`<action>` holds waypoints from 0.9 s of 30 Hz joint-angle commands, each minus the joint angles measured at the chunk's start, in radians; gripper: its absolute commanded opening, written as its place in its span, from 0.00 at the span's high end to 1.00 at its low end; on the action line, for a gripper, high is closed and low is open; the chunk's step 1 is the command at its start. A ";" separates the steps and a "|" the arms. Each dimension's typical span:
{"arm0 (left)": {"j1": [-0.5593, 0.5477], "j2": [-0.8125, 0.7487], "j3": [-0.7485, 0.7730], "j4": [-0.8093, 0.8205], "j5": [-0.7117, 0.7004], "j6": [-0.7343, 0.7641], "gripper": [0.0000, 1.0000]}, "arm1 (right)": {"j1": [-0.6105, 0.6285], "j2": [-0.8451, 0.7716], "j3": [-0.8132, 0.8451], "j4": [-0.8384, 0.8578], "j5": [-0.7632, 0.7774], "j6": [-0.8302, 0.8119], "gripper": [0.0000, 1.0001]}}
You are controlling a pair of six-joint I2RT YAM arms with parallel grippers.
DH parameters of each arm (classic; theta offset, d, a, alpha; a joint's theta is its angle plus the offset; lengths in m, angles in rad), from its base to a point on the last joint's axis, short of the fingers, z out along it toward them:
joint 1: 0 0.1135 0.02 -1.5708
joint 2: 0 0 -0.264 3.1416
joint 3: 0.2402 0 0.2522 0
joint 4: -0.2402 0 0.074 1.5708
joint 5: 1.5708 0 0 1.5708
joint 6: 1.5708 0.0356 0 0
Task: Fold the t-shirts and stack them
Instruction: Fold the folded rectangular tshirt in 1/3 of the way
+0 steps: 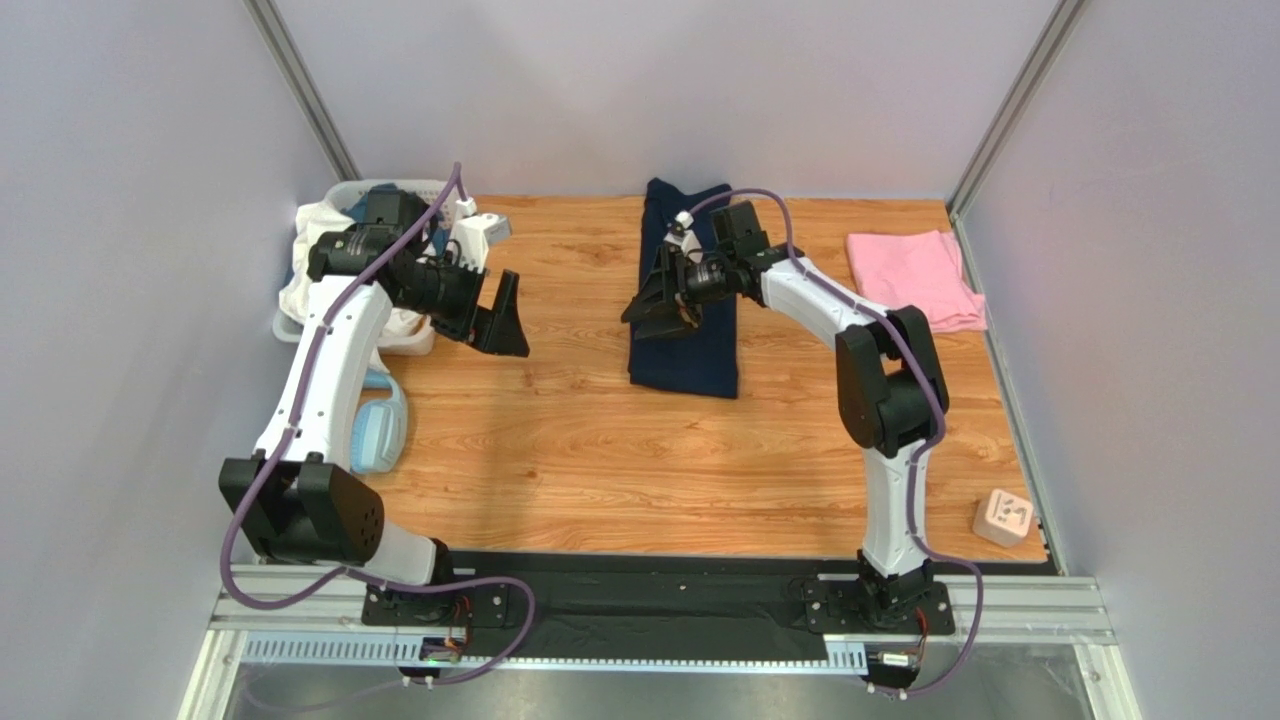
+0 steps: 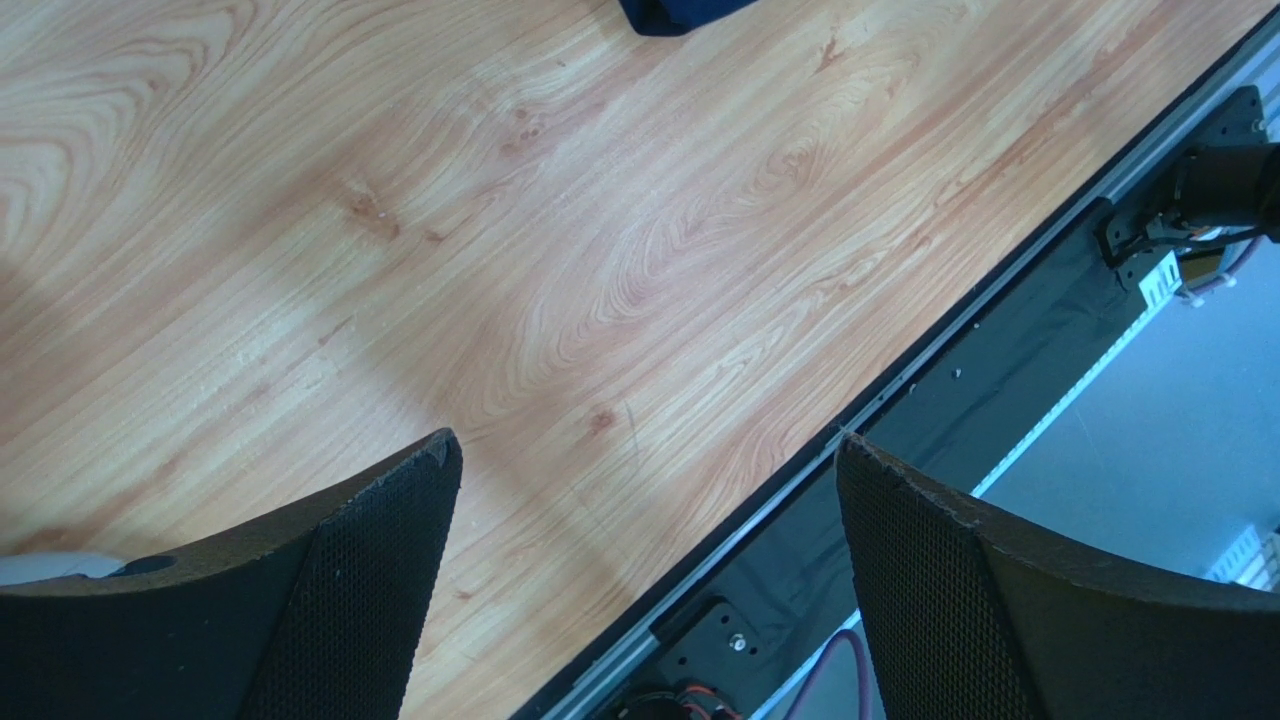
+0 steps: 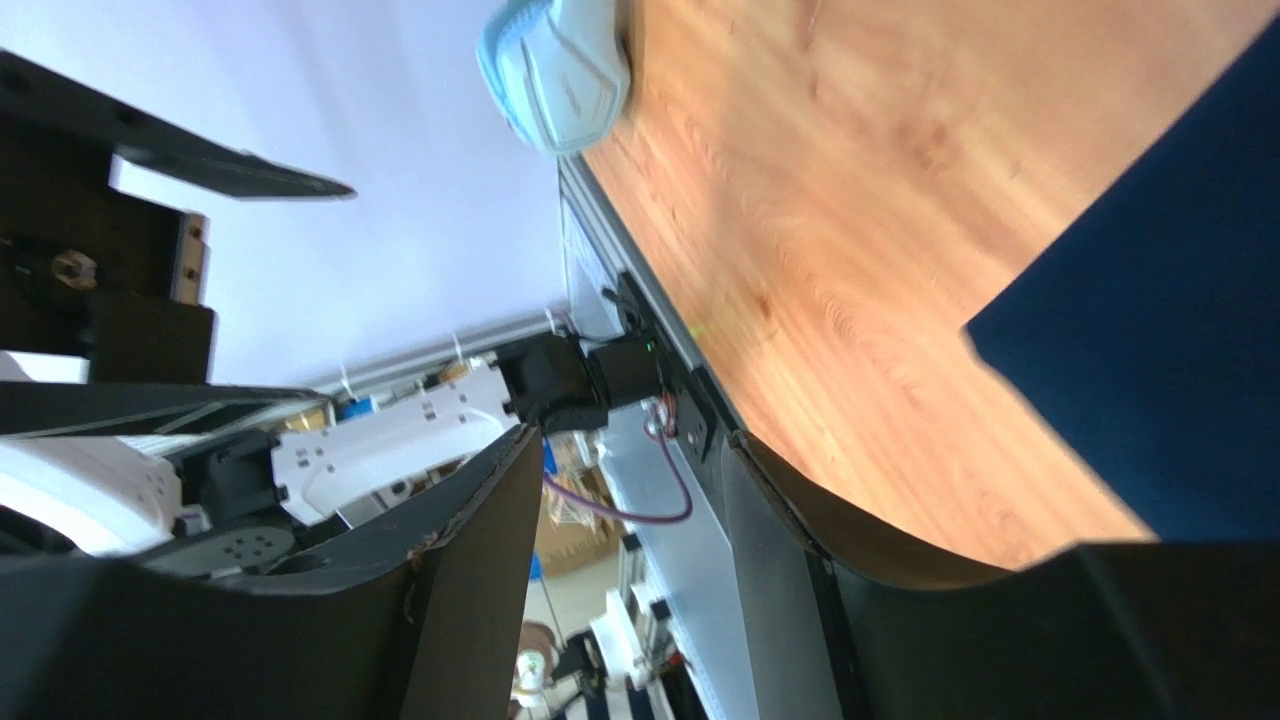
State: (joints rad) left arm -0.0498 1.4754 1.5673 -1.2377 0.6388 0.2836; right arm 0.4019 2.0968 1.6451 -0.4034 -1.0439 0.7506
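Laid out on the pale wood-grain surface [image 1: 571,450]: navy t-shirt [image 1: 694,357], soft cloth folded into a long narrow rectangle at far centre; pink t-shirt [image 1: 912,278], a flat folded square near the far right corner. Poised over the navy cloth with right fingers [image 3: 466,600], curved matte black, partly parted and gripping nothing. Hanging over bare wood with left fingers [image 2: 361,600], mesh-textured black pads, spread wide and empty.
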 commanded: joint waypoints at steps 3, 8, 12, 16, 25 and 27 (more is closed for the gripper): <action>0.008 -0.072 -0.042 0.014 -0.013 0.026 0.00 | 0.061 0.012 -0.142 0.061 0.047 -0.027 0.47; 0.011 -0.096 -0.062 0.018 -0.027 0.020 0.00 | 0.064 0.094 -0.145 0.060 0.056 -0.048 0.49; 0.015 -0.104 -0.076 0.018 -0.028 0.016 0.00 | 0.063 0.153 -0.159 0.035 0.073 -0.077 0.50; 0.016 -0.098 -0.070 0.024 -0.013 0.003 0.00 | 0.066 0.144 -0.176 0.009 0.071 -0.095 0.51; 0.016 -0.081 -0.012 -0.011 0.015 -0.001 0.00 | 0.023 -0.024 -0.117 -0.066 0.061 -0.108 0.50; 0.016 -0.083 -0.006 -0.014 0.010 0.002 0.00 | 0.000 -0.064 -0.129 -0.064 0.064 -0.108 0.49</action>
State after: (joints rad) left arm -0.0402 1.4132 1.5143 -1.2404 0.6273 0.2787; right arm 0.4477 2.1670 1.4784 -0.4637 -0.9768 0.6567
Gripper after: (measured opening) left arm 0.993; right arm 0.504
